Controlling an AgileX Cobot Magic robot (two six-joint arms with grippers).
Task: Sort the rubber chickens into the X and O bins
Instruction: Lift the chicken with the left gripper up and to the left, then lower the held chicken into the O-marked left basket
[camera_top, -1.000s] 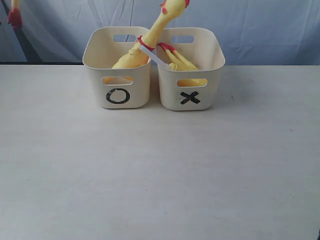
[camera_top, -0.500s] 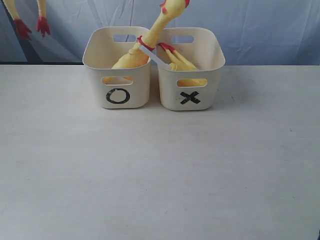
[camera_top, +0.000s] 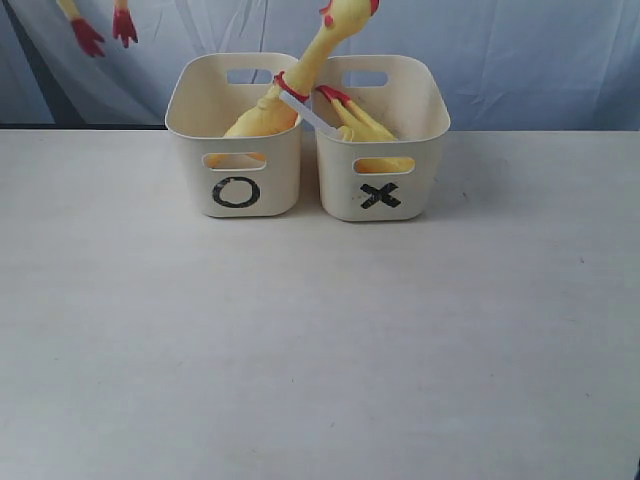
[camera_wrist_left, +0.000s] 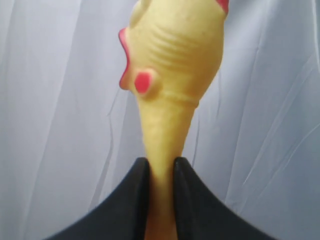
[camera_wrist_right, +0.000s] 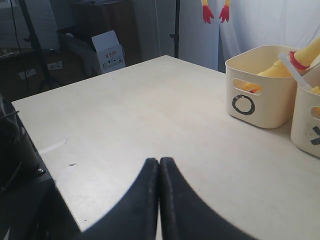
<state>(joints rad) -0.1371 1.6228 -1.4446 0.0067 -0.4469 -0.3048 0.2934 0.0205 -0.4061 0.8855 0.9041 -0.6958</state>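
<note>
My left gripper (camera_wrist_left: 161, 162) is shut on the neck of a yellow rubber chicken (camera_wrist_left: 172, 65), whose red-combed head rises past the fingertips. In the exterior view only that chicken's red feet (camera_top: 103, 32) dangle at the top left, high above the table; the gripper itself is out of frame there. A second chicken (camera_top: 300, 85) leans out of the cream O bin (camera_top: 236, 160), its head over the X bin (camera_top: 380, 150). A third chicken (camera_top: 360, 122) lies inside the X bin. My right gripper (camera_wrist_right: 159, 161) is shut and empty, well above the table away from the bins.
A pale blue curtain (camera_top: 520, 50) hangs behind the bins. The light table (camera_top: 320, 330) spreads wide in front of them. In the right wrist view, a cardboard box (camera_wrist_right: 109, 50) and stands sit on the floor beyond the table's edge.
The hanging chicken's red feet have moved rightward along the top left of the exterior view, toward the bins. The bins and the chickens in them have not moved.
</note>
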